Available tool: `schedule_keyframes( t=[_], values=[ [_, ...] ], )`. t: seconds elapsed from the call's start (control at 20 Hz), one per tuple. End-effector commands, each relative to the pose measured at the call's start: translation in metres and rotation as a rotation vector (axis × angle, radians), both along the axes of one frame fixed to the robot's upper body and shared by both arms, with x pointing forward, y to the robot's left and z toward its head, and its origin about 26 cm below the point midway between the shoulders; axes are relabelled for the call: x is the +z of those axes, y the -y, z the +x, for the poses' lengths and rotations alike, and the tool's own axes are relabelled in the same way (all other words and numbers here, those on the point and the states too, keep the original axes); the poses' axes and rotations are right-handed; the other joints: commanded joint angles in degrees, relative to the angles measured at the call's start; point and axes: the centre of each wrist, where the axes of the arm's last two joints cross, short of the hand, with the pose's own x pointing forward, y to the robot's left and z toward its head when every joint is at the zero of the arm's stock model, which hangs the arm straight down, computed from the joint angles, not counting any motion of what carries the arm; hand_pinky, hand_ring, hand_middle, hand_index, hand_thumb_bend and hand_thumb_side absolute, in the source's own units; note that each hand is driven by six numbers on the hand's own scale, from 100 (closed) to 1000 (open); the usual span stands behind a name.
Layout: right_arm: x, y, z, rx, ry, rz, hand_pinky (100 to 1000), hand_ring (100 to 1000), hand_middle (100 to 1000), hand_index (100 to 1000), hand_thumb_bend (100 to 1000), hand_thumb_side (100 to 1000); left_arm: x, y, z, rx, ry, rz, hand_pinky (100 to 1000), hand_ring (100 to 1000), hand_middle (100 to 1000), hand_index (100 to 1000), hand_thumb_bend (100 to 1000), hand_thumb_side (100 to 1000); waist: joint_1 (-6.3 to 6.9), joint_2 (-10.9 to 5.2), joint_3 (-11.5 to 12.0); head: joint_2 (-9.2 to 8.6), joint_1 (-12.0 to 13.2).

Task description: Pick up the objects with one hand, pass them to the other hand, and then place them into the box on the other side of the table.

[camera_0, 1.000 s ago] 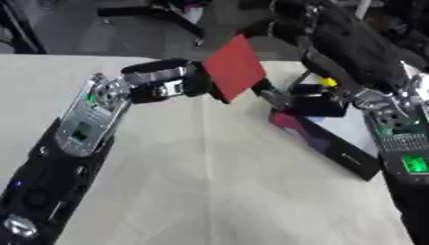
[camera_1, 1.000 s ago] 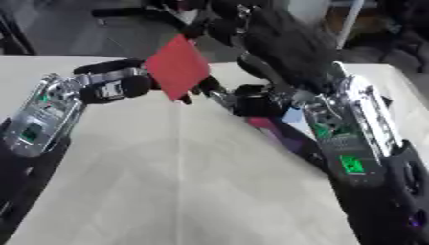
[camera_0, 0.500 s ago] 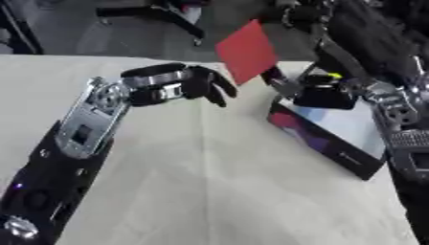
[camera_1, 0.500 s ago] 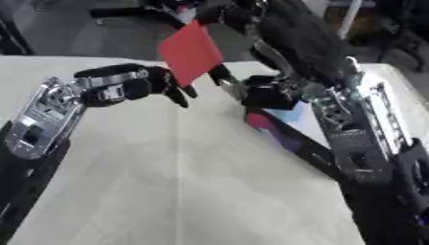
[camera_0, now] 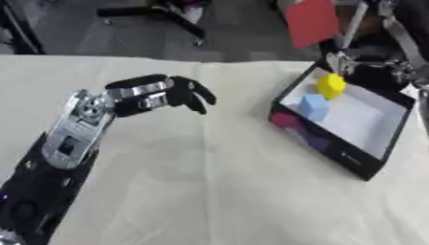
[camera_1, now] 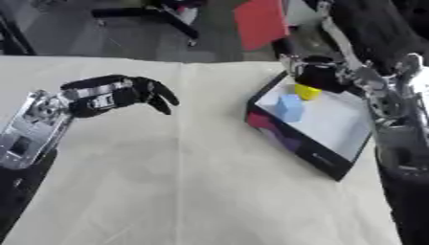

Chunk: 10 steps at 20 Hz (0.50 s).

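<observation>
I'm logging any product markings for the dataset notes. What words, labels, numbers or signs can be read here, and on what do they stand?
None can be read.
Box: a small pale mark on its black side wall, too blurred to read.
Left hand: pale patches on its back, too blurred to read.
Red block, blue block, yellow block: no text visible.

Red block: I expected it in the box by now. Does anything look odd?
The red block is up above the box's far end, tilted, not inside. A yellow block and a blue block lie inside. The left hand hangs empty.
</observation>
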Motion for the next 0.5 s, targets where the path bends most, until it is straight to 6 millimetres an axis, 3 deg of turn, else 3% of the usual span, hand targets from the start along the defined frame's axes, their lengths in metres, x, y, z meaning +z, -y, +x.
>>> schedule_keyframes(
  t=[0.05,0.5],
  values=[
    [0.005,0.026,0.006,-0.148,0.006,0.034,977,877,857,364,100,100,0.014,-0.016,-0.005,0.037,0.048,-0.024,842,747,782,844,666,993,0.18,-0.8,0.07,-0.72,-0.02],
    [-0.037,0.1,0.058,-0.44,-0.165,0.17,957,860,849,365,100,100,0.018,-0.057,-0.031,0.152,0.103,-0.142,839,739,770,833,610,953,0.74,-0.62,0.88,-0.58,-1.73]
  ],
)
